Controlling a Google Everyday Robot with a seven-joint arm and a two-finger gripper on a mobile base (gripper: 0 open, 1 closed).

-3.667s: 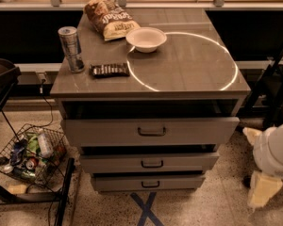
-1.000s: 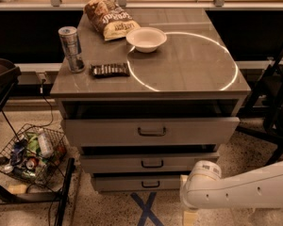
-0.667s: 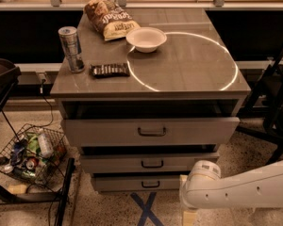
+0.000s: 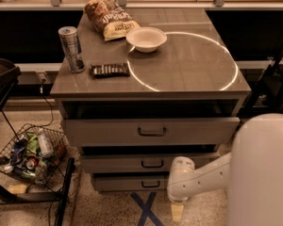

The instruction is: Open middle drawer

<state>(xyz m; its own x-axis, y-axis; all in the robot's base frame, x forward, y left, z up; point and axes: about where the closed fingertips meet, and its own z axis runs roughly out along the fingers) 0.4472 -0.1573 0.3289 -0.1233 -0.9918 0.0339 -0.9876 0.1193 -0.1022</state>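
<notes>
In the camera view, the middle drawer (image 4: 132, 163) sits between the taller top drawer (image 4: 108, 132) and the lowest drawer (image 4: 118, 183), its dark bar handle at centre. The gripper (image 4: 178, 212) hangs low near the floor, just right of the lowest drawer's handle, touching no drawer; I cannot tell whether it is open or closed. A can (image 4: 71, 48) and a bowl (image 4: 146, 38) stand on the tabletop (image 4: 193, 65).
</notes>
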